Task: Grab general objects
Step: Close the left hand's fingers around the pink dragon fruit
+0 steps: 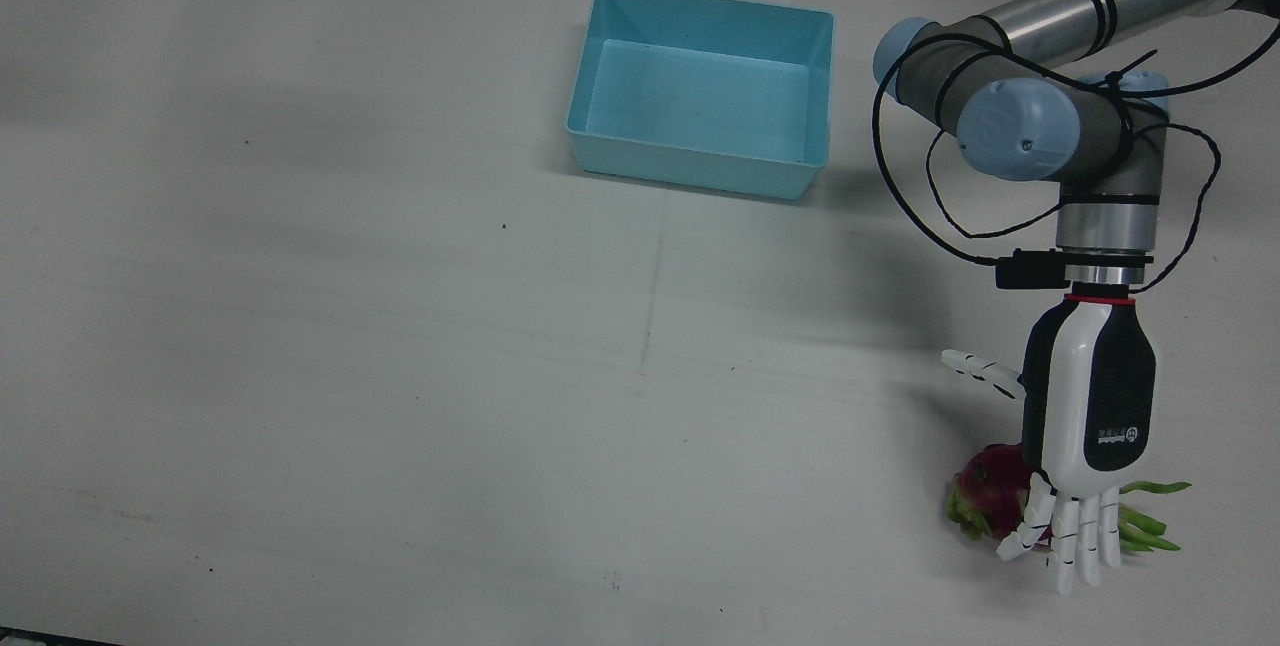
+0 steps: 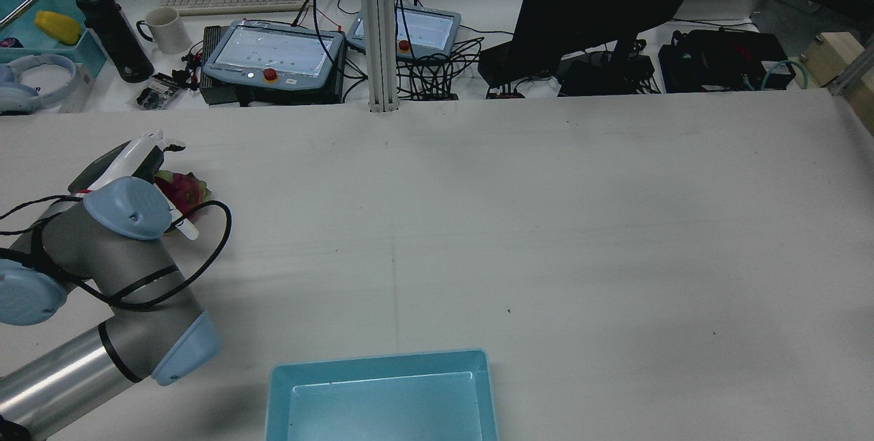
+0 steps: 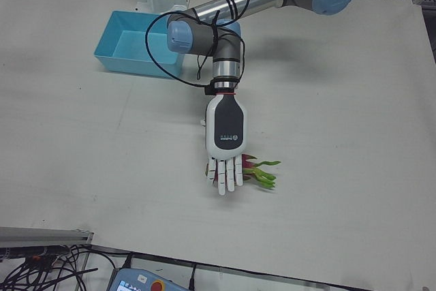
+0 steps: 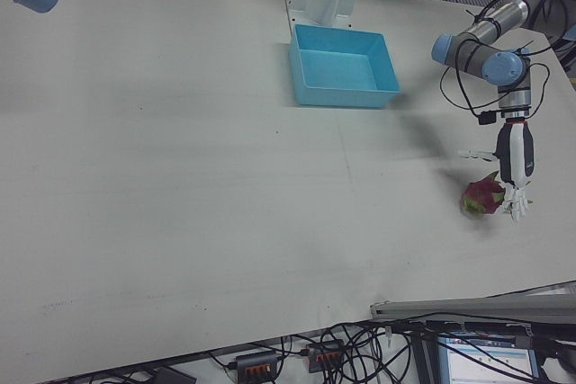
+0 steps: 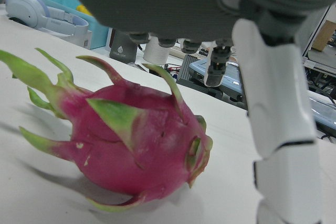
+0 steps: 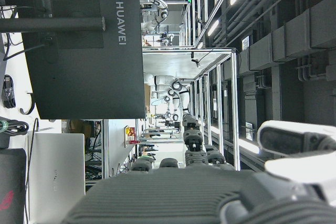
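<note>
A pink dragon fruit [image 1: 990, 486] with green scales lies on the white table near its front edge, on my left arm's side. My left hand [image 1: 1085, 416] hovers over it palm down, open, its fingers stretched straight past the fruit and the thumb held out sideways. In the left hand view the dragon fruit [image 5: 136, 145] rests on the table below the palm, untouched, with one white finger [image 5: 278, 103] standing beside it. The fruit [image 3: 252, 168] peeks out from under the left hand [image 3: 226, 138]. My right hand [image 6: 184, 198] shows only in its own view, raised, open and holding nothing.
A light-blue bin [image 1: 700, 166] stands by the pedestal at the middle of the table's robot side, well away from the fruit. Beyond the table's far edge sit teach pendants [image 2: 273, 52], a keyboard, a mug and a monitor [image 2: 601, 4]. A person's hand rests there.
</note>
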Tool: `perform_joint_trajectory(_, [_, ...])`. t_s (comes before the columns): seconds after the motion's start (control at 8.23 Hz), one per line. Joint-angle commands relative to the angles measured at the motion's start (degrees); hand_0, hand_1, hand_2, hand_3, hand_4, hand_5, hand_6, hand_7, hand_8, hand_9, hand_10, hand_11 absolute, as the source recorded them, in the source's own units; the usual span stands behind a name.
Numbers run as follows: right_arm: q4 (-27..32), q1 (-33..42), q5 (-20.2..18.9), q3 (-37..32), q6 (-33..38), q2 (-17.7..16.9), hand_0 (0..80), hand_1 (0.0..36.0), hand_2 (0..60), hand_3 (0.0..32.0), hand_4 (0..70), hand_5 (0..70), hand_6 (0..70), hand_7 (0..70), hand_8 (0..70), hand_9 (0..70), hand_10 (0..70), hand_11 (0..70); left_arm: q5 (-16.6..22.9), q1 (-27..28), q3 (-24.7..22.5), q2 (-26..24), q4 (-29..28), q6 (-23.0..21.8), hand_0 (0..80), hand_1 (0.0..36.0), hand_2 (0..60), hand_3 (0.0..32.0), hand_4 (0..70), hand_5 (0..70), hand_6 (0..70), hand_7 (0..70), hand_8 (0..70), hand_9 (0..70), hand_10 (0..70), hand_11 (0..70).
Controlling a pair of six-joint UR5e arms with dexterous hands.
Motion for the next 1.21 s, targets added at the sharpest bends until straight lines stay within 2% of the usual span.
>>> perform_joint_trajectory(0.0, [0.00,0.00,0.00,-0.05,0.00,0.00,0.0,0.0,0.0,0.0,0.0,0.0,0.0,0.0,0.0,0.0,0.0,0.0,-2.05,-1.38,1.15,-0.60,0.00,3.61,62.8,30.1,9.8,0.0,0.0,18.8,0.0,4.7,0.0,0.0,0.0,1.3])
perform_joint_trajectory(0.12, [0.00,0.00,0.00,-0.05,0.00,0.00,0.0,0.0,0.0,0.0,0.0,0.0,0.0,0.0,0.0,0.0,0.0,0.0,-2.06,-2.26,1.15,-0.60,0.00,5.11,62.8,29.8,9.2,0.0,0.0,18.7,0.0,4.6,0.0,0.0,0.0,1.5])
perform_joint_trajectory(0.49, [0.00,0.00,0.00,-0.05,0.00,0.00,0.0,0.0,0.0,0.0,0.0,0.0,0.0,0.0,0.0,0.0,0.0,0.0,-3.46,-2.09,3.60,-0.59,-1.74,5.48,62.4,29.8,10.0,0.0,0.0,20.4,0.0,5.0,0.0,0.0,0.0,2.0])
perform_joint_trajectory(1.09, [0.00,0.00,0.00,0.04,0.00,0.00,0.0,0.0,0.0,0.0,0.0,0.0,0.0,0.0,0.0,0.0,0.0,0.0,-3.55,-1.83,6.34,-0.77,-5.00,5.48,63.1,30.3,10.2,0.0,0.0,23.8,0.0,5.6,0.0,0.0,0.0,3.1])
